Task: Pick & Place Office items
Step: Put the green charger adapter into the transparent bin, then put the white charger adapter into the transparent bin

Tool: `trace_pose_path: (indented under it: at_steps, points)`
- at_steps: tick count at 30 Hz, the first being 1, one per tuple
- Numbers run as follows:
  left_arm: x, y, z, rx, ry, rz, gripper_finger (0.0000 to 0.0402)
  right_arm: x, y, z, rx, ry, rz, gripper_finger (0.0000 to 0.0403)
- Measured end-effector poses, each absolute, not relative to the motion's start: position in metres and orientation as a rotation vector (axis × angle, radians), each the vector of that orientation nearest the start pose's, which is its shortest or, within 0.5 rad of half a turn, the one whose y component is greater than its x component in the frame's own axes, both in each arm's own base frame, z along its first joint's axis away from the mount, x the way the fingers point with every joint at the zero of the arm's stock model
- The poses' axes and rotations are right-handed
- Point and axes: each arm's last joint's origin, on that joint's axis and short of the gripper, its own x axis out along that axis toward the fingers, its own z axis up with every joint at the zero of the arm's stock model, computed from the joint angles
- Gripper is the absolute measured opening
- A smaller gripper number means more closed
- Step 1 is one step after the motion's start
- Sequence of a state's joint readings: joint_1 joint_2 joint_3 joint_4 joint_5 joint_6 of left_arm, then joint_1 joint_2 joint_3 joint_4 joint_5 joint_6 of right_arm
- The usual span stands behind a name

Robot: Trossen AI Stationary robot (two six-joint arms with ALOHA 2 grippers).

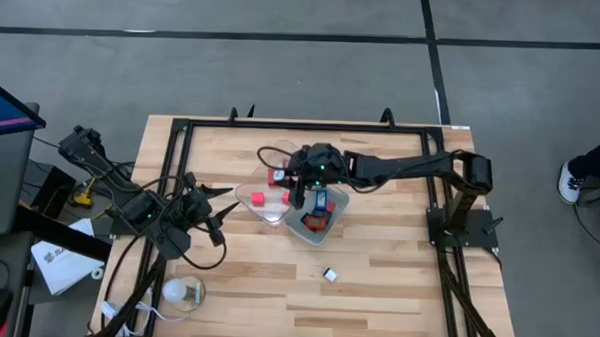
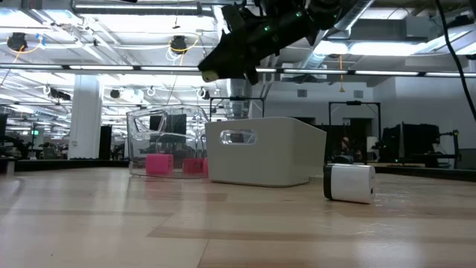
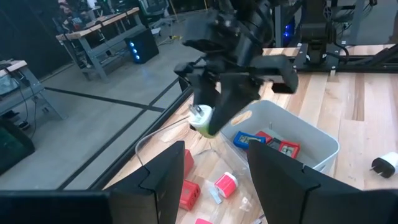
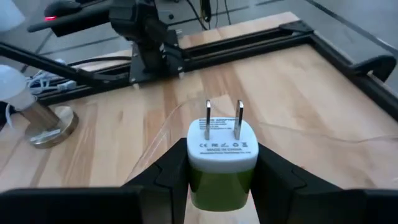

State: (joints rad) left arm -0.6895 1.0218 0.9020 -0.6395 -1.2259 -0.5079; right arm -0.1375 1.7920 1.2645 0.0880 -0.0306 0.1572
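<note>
Pale wooden planks make up the tabletop (image 1: 376, 291), ringed by a black frame, with grey concrete floor around it and a large open workshop with ceiling lights and benches beyond. We take the white bin (image 2: 268, 152) as our landmark: it sits near the tabletop's middle, already holding blue and red pieces (image 3: 264, 140). A clear tray (image 2: 165, 141) touches its side, with pink-red blocks (image 3: 225, 184) inside. One white plug piece (image 2: 349, 183) lies loose on the wood, apart from the bin on its other side.

Our right pincer (image 4: 222, 163) is clamped on a green-and-white plug adapter (image 4: 222, 155), prongs pointing away from the wrist, raised above the clear tray. To finish this step well, we judge that we should centre it over the chosen container, lower until it clears the rim, and only then release, so it cannot bounce out or land in the wrong one.

Our left pincer (image 3: 214, 171) waits beside the clear tray, away from the bin, fingers apart and holding nothing.
</note>
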Motion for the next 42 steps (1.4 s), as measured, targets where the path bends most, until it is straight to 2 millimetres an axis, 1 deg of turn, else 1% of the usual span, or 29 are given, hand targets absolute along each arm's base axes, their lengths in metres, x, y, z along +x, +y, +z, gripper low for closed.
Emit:
trace_pose_path:
  at_steps: [4, 11, 13, 17, 21, 22, 24, 27, 29, 30, 33, 36, 38, 40, 42]
  points:
    - [0.163, -0.099, 0.305, 0.137, 0.294, 0.595, 0.017, 0.402, -0.059, 0.243, 0.204, 0.405, -0.153, 0.0122]
    - [0.163, -0.099, 0.306, 0.134, 0.292, 0.595, 0.017, 0.391, -0.082, 0.228, 0.236, 0.452, -0.215, 0.0122]
    - [0.163, -0.099, 0.306, 0.134, 0.292, 0.595, 0.017, 0.388, -0.086, 0.223, 0.249, 0.453, -0.197, 0.0122]
    - [0.163, -0.099, 0.306, 0.135, 0.292, 0.595, 0.017, 0.385, -0.09, 0.217, 0.261, 0.438, -0.17, 0.0122]
    - [0.163, -0.099, 0.305, 0.138, 0.294, 0.596, 0.017, 0.386, -0.089, 0.219, 0.271, 0.419, -0.138, 0.0123]
    - [0.163, -0.099, 0.305, 0.14, 0.296, 0.596, 0.017, 0.386, -0.089, 0.22, 0.287, 0.407, -0.13, 0.0131]
    - [0.162, -0.099, 0.304, 0.147, 0.302, 0.597, 0.017, 0.387, -0.089, 0.221, 0.318, 0.393, -0.128, 0.0175]
    - [0.161, -0.097, 0.288, 0.184, 0.328, 0.606, 0.017, 0.386, -0.093, 0.221, 0.343, 0.391, -0.14, 0.0252]
    - [0.157, -0.093, 0.275, 0.221, 0.356, 0.604, 0.017, 0.386, -0.095, 0.22, 0.347, 0.394, -0.144, 0.0285]
    - [0.154, -0.091, 0.27, 0.225, 0.36, 0.605, 0.017, 0.387, -0.095, 0.219, 0.347, 0.392, -0.145, 0.0295]
    - [0.142, -0.082, 0.256, 0.193, 0.359, 0.598, 0.017, 0.387, -0.093, 0.217, 0.35, 0.396, -0.127, 0.0306]
    - [0.129, -0.071, 0.244, 0.112, 0.316, 0.58, 0.0167, 0.39, -0.089, 0.218, 0.34, 0.377, -0.099, 0.0305]
    - [0.119, -0.063, 0.236, 0.064, 0.287, 0.549, 0.0158, 0.392, -0.085, 0.219, 0.335, 0.36, -0.073, 0.0301]
    - [0.112, -0.058, 0.227, 0.016, 0.254, 0.474, 0.0144, 0.394, -0.083, 0.223, 0.326, 0.321, -0.052, 0.0299]
    - [0.106, -0.056, 0.22, -0.02, 0.2, 0.337, 0.0129, 0.395, -0.079, 0.225, 0.319, 0.305, -0.039, 0.0298]
